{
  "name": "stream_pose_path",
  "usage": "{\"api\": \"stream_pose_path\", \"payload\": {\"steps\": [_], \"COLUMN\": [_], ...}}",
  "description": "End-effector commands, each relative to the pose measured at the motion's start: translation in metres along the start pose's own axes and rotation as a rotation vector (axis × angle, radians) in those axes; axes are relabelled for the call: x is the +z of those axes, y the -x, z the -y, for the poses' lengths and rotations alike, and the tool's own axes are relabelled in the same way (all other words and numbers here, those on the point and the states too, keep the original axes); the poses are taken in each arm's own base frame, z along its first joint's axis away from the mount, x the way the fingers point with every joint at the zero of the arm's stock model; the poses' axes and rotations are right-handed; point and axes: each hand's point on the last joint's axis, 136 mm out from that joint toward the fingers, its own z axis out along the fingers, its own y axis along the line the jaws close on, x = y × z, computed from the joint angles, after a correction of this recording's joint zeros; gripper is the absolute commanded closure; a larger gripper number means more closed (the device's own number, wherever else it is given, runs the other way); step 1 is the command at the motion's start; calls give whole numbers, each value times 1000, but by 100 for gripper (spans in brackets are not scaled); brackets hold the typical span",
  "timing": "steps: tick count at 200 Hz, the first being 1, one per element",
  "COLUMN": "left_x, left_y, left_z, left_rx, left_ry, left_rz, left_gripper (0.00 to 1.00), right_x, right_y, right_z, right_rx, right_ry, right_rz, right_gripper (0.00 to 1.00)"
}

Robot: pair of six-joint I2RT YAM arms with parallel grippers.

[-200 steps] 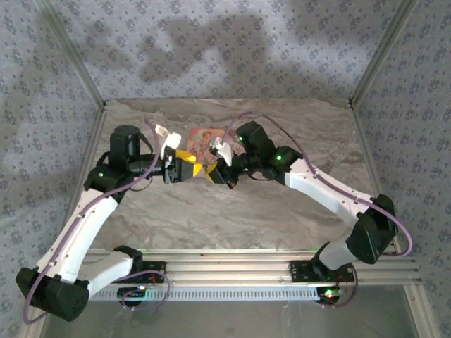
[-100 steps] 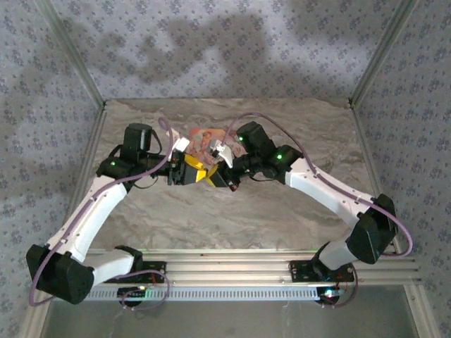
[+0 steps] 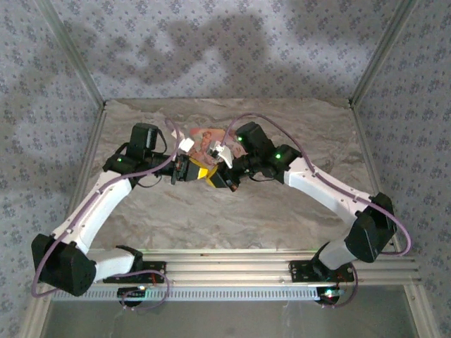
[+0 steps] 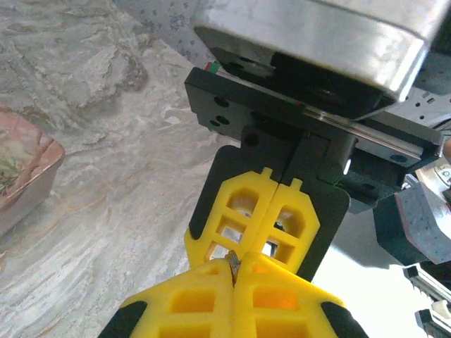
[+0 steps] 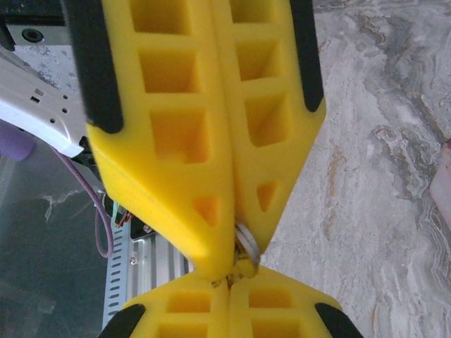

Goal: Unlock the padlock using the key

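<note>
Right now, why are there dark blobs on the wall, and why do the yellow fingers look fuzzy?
Top external view: those blobs are soft shadows on the patterned wall. Right wrist view: the left gripper sits near the lens, so its yellow fingers look soft; the table looks sharper.

Small metal piece (image 5: 246, 243): grey, rounded and ring-like. We find it pinched at the very tips of the left gripper (image 5: 232, 260), whose yellow fingers are pressed together around it. It is held up off the table, tip to tip with the closed right gripper (image 5: 227, 287), and is too small for us to identify further.
</note>
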Motion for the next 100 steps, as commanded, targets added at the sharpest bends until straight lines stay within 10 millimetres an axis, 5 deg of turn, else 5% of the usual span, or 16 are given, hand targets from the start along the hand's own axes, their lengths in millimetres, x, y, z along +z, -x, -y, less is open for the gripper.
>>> {"api": "stream_pose_path", "payload": {"steps": [1,22,69,100], "left_x": [1,2,-12,-21], "left_y": [6,12,35,50], "left_z": [-4,-19,-53,-54], "left_rx": [-32,-110,-315,-371], "left_ry": [15,76,187,162], "left_rz": [15,66,336,482], "left_gripper": [100,100,100,100], "right_x": [-5,-14,-50,-62], "right_y": [14,23,34,36], "right_z": [0,12,52,68], "right_rx": [-12,16,249,482], "right_ry": [-8,-72,-275,-317], "right_rz": [44,127,434,569], "right_gripper": [100,89,48,41]}}
